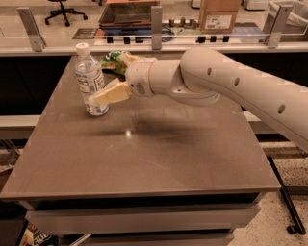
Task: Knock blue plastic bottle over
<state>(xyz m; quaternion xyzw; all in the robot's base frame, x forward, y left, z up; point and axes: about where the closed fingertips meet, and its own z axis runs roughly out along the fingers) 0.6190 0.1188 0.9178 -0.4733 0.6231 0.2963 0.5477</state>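
The blue plastic bottle (89, 77) is clear with a white cap and a printed label. It stands at the far left of the brown table (144, 153), leaning slightly to the left. My gripper (98, 99) reaches in from the right on the white arm (231, 81). Its yellowish fingertips (109, 94) are close to the bottle's right side, well above the table top.
A green snack bag (113, 61) lies at the table's back edge, behind my wrist. A glass-panelled counter (159, 38) with a cardboard box (219, 14) runs behind the table. The table's left edge is close to the bottle.
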